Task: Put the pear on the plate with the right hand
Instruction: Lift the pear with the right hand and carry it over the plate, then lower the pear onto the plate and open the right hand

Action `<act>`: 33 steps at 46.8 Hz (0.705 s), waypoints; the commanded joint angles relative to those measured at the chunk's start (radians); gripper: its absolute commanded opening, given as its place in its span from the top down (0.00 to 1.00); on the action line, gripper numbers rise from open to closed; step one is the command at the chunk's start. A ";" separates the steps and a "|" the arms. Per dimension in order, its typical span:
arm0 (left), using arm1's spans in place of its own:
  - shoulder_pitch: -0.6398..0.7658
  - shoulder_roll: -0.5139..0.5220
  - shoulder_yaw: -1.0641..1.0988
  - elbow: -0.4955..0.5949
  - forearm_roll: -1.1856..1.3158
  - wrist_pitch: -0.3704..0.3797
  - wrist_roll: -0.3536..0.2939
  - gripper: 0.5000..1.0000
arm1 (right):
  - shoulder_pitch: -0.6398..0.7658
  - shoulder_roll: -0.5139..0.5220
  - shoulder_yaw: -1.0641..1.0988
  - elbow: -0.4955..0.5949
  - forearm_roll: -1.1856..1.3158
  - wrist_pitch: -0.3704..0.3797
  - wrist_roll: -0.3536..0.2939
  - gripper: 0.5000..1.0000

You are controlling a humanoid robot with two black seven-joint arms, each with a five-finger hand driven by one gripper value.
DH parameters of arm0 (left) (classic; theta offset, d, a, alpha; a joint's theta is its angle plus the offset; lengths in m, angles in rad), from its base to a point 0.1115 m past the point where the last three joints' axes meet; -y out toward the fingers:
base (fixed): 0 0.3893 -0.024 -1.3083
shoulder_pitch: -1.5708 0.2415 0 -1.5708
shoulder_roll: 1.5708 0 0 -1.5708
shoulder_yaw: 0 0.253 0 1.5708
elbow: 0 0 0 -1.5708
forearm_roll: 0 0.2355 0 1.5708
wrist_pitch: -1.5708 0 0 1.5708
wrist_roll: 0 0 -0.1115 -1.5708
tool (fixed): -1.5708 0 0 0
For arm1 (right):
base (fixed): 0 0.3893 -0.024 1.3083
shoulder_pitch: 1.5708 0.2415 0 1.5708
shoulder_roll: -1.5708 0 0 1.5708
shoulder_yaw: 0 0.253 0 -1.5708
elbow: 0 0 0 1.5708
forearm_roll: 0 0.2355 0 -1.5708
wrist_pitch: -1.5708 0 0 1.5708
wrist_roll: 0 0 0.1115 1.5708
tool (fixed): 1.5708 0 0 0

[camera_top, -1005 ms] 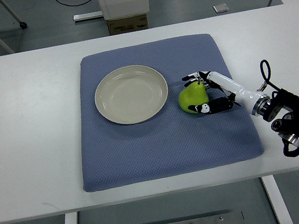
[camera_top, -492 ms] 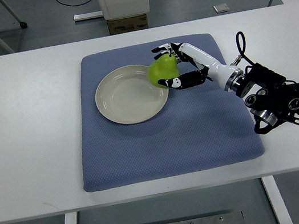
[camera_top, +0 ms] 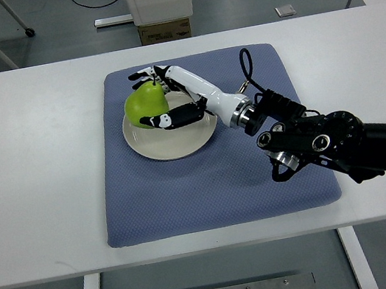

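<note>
The right hand (camera_top: 160, 96) has its fingers clamped around the green pear (camera_top: 146, 105), which is over the far-left part of the cream plate (camera_top: 177, 141) on the blue mat (camera_top: 273, 175). I cannot tell whether the pear touches the plate. The placing step seems near its end; next, probably lower it gently and open the fingers.

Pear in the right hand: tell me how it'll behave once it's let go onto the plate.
The green pear looks rounded and smooth, so it may roll or tip when the right hand releases it. The plate looks shallow; its raised rim would probably stop it.
</note>
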 commanded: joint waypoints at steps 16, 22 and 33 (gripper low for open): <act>0.000 0.000 0.000 0.000 0.000 0.000 0.000 0.00 | -0.074 0.003 0.006 -0.086 -0.003 0.006 0.000 1.00; 0.000 0.000 0.000 0.000 0.000 0.000 0.000 0.00 | -0.097 0.003 0.006 -0.102 -0.002 0.006 0.000 1.00; 0.000 0.000 0.000 0.000 0.000 0.000 0.000 0.00 | -0.118 0.003 0.006 -0.122 -0.002 0.006 0.000 0.87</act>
